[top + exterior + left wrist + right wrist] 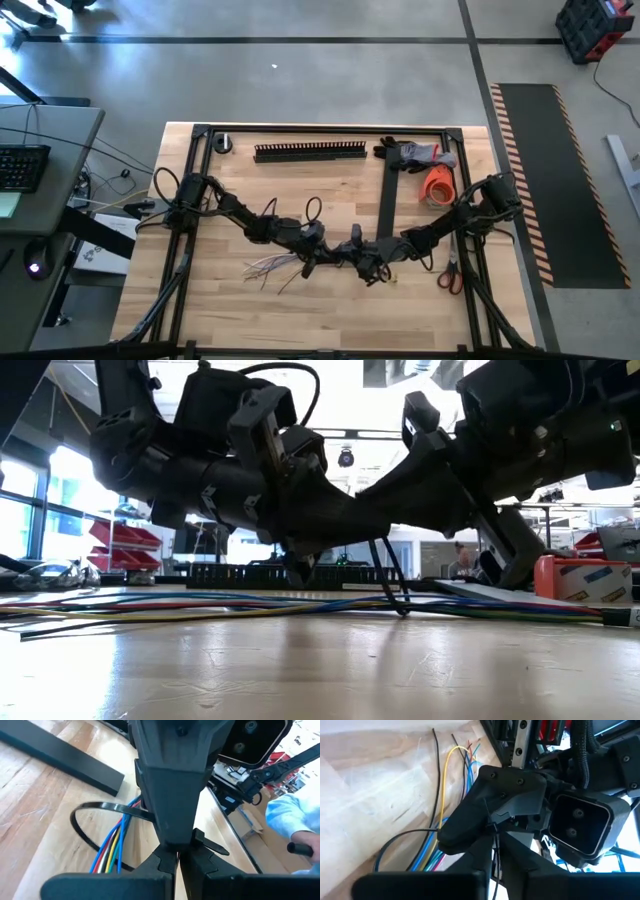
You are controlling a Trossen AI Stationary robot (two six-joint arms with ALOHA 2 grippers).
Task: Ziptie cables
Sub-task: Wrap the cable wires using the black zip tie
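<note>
Cables (272, 266), thin & floppy, are best gripped mid-bundle, not at frayed 9 o'clock ends. Left gripper (312, 262) is clenched on zip tie (100, 810); right gripper (368, 268) jaws appear nearly closed on tie tail.

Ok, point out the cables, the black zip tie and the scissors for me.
cables (114, 851): left wrist view, on the coloured strands inside the loop.
black zip tie (80, 827): left wrist view, on the curved part of its loop.
scissors (449, 277): high view, on the red handles.
</note>
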